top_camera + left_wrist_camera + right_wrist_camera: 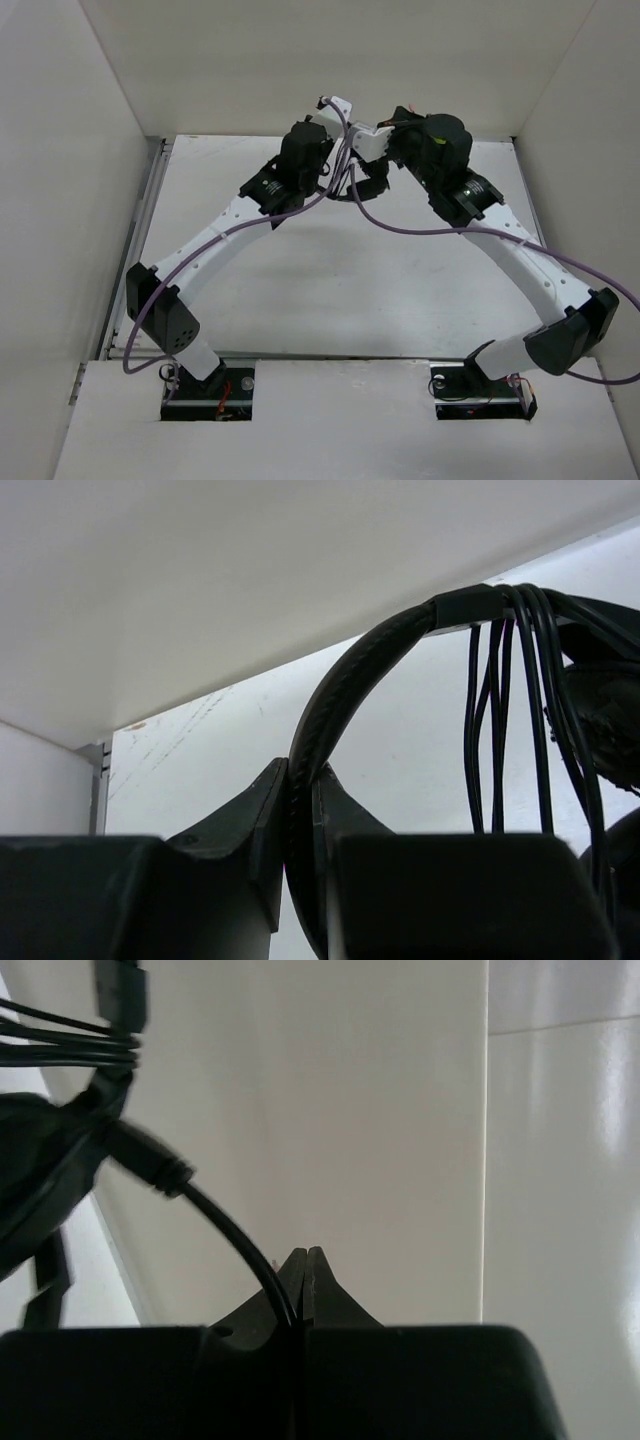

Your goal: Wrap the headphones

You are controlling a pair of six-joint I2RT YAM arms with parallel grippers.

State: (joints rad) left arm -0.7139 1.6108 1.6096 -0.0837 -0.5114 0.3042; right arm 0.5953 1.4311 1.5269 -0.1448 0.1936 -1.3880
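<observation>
The black headphones (372, 183) hang above the far middle of the table, between the two raised arms. In the left wrist view my left gripper (300, 770) is shut on the thin arched headband (340, 680). The dark cable (500, 710) is looped several times over the top of the headband, and an earcup (605, 720) shows at the right edge. In the right wrist view my right gripper (305, 1252) is shut on the cable (235, 1240). From the jaws it runs up and left to a thicker sleeve beside the other earcup (40, 1160). The reddish plug just shows past the fingertips.
The white table (330, 280) is boxed in by pale walls on the left, back and right; the back wall is close behind the grippers. A purple robot cable (420, 228) sags between the two arms, another loops past the left arm's elbow.
</observation>
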